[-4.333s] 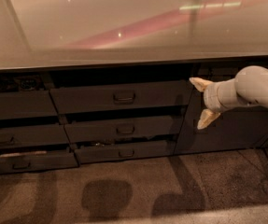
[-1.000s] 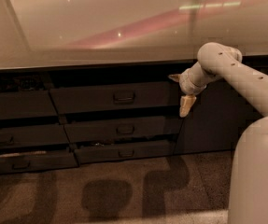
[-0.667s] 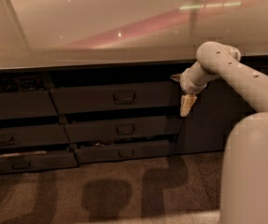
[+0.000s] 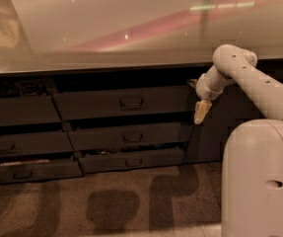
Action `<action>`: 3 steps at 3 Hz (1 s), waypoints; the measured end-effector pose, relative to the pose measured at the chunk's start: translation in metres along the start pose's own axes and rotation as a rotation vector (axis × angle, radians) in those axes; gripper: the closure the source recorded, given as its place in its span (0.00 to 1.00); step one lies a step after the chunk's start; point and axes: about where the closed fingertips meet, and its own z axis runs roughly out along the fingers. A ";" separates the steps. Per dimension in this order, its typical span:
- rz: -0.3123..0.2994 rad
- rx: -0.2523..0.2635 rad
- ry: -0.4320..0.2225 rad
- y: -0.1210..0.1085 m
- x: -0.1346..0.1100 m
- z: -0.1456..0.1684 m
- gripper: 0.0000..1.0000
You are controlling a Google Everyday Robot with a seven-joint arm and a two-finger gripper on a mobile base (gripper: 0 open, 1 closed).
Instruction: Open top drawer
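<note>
The top drawer [image 4: 123, 101] is the tallest dark grey front in the middle column, just under the countertop, with a small dark bail handle [image 4: 131, 102] at its centre. It sits a little forward, with a dark gap above it. My gripper [image 4: 200, 111] hangs at the drawer's right end, to the right of the handle and apart from it. Its cream fingertips [image 4: 200, 113] point down. The white arm [image 4: 249, 80] reaches in from the right.
Two slimmer grey drawers [image 4: 126, 136] lie below the top drawer, and a second column of drawers [image 4: 17, 142] stands at the left. A glossy countertop [image 4: 121, 28] overhangs them. A flat grey cabinet door [image 4: 205, 142] is at the right. My white body [image 4: 262, 181] fills the lower right. Patterned carpet [image 4: 106, 201] covers the floor.
Over the last four seconds the gripper moved left from the cabinet door to the top drawer's right end. In the last second it has hardly shifted; my body looms larger at the lower right.
</note>
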 end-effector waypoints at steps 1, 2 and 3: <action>0.000 0.000 0.000 0.000 0.000 0.000 0.27; 0.000 0.000 0.000 0.000 0.000 0.000 0.51; 0.000 0.000 0.000 0.000 0.000 0.000 0.82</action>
